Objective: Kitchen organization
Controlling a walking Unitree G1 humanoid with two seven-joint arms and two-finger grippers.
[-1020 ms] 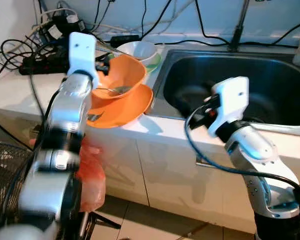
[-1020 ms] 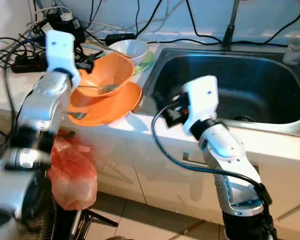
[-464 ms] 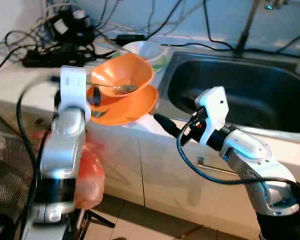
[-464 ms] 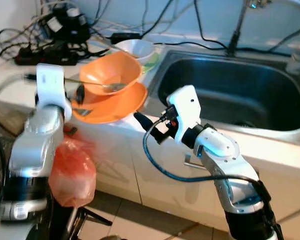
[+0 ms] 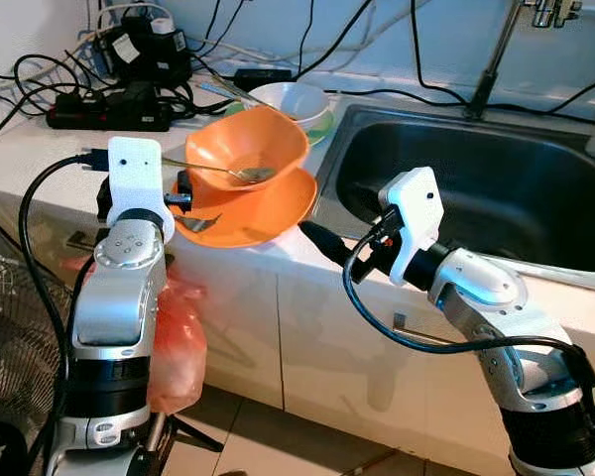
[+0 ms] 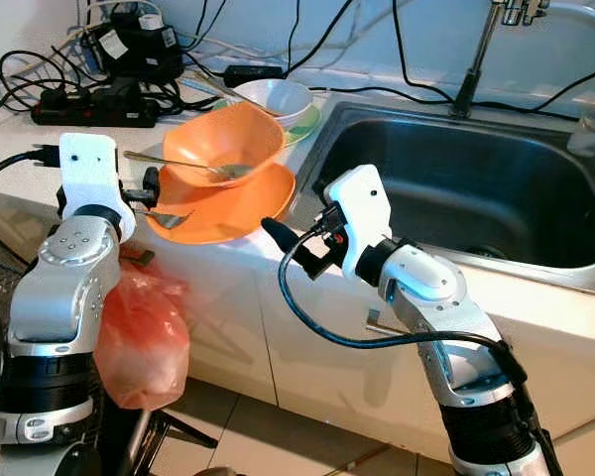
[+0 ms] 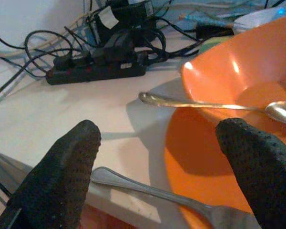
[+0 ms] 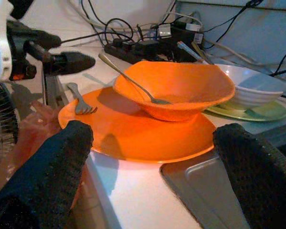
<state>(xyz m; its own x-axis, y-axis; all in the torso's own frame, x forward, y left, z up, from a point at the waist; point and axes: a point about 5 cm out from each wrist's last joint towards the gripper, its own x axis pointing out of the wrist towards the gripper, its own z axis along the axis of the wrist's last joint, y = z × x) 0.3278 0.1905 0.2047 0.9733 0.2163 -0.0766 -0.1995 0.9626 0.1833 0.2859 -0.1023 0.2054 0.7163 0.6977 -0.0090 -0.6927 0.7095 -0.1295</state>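
An orange bowl [image 5: 246, 149] holding a spoon [image 5: 240, 176] rests tilted on an orange plate [image 5: 268, 208] at the counter's front edge. A fork [image 5: 200, 224] lies on the plate's left rim. My left gripper [image 5: 181, 191] is open just left of the plate, its fingers [image 7: 62, 176] spread either side of the fork handle [image 7: 148, 188]. Open as well, my right gripper [image 5: 322, 241] hovers at the plate's right front, aimed at the bowl [image 8: 181, 88], touching nothing.
A white bowl [image 5: 293, 99] sits on a green plate [image 5: 322, 121] behind the orange set. The steel sink [image 5: 476, 188] lies to the right, with a faucet [image 5: 496, 50] behind. Power strips and cables [image 5: 109, 119] crowd the back left. A red bag [image 5: 178, 342] hangs below; a fan [image 5: 10, 337] stands left.
My left gripper drew back from over the bowl to the plate's left edge. My right gripper swung from the sink's front toward the plate. The camera shifted too.
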